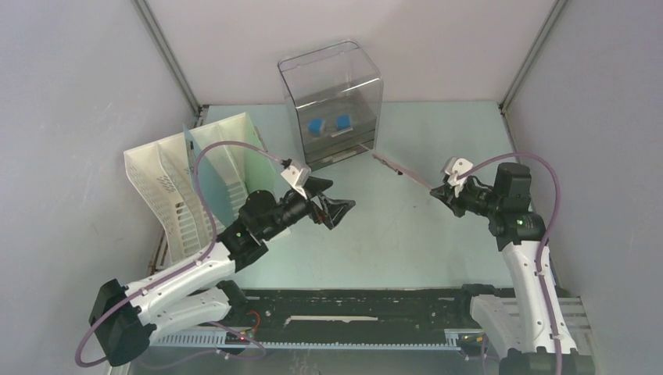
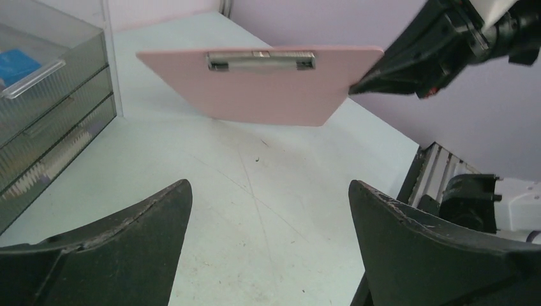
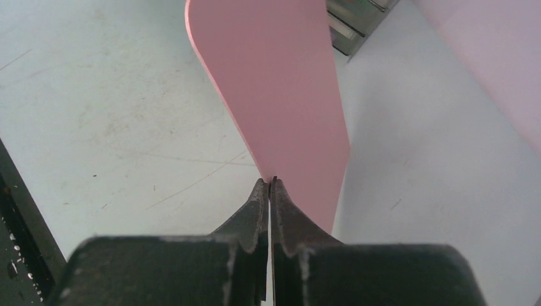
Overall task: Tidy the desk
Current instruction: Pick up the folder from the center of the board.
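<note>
A pink clipboard (image 1: pixel 403 169) with a metal clip (image 2: pixel 260 60) stands on edge over the pale mint-green desk (image 1: pixel 391 242). My right gripper (image 1: pixel 438 191) is shut on its right-hand corner. In the right wrist view the closed gripper (image 3: pixel 270 182) pinches the thin board (image 3: pixel 281 95), which stretches away toward the drawer box. My left gripper (image 1: pixel 332 205) hovers left of the board, open and holding nothing. In the left wrist view this gripper (image 2: pixel 268 191) faces the board's clip side (image 2: pixel 268 95). I cannot tell whether the board's lower edge touches the desk.
A clear plastic drawer box (image 1: pixel 332 101) with blue items (image 1: pixel 315 126) inside stands at the back centre. A white slotted file rack (image 1: pixel 180 187) holding a teal folder (image 1: pixel 227 168) sits at the left. Grey walls surround the desk and a black rail (image 1: pixel 352 308) runs along the front.
</note>
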Controlling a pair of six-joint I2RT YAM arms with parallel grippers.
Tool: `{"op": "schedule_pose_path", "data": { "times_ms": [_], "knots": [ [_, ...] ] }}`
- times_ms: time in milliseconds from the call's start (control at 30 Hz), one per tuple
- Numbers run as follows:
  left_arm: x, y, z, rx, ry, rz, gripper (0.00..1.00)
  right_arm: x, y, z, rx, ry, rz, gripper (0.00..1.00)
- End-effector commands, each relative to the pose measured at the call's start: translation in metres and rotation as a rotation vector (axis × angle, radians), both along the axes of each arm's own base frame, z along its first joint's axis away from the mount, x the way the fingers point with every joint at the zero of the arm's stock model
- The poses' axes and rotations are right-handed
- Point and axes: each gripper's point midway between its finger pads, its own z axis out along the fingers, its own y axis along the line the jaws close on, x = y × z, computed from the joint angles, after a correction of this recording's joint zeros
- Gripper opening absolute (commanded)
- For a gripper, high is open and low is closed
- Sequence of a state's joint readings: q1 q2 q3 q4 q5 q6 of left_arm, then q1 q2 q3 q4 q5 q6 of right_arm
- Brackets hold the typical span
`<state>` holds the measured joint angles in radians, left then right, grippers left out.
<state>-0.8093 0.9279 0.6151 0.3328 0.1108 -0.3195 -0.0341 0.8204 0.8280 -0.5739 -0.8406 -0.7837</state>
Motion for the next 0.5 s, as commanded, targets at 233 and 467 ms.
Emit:
{"op": "schedule_pose_path", "data": {
  "times_ms": [233, 467],
  "knots": [
    [-0.033, -0.042, -0.002, 0.116, -0.372, -0.164, 1.0, -0.008, -0.012, 0.02, 0.076, -0.015, 0.006, 0.0],
    [-0.021, -0.038, -0.009, 0.255, -0.538, -0.134, 1.0, -0.026, -0.002, 0.02, 0.093, -0.005, 0.101, 0.0]
  ]
}}
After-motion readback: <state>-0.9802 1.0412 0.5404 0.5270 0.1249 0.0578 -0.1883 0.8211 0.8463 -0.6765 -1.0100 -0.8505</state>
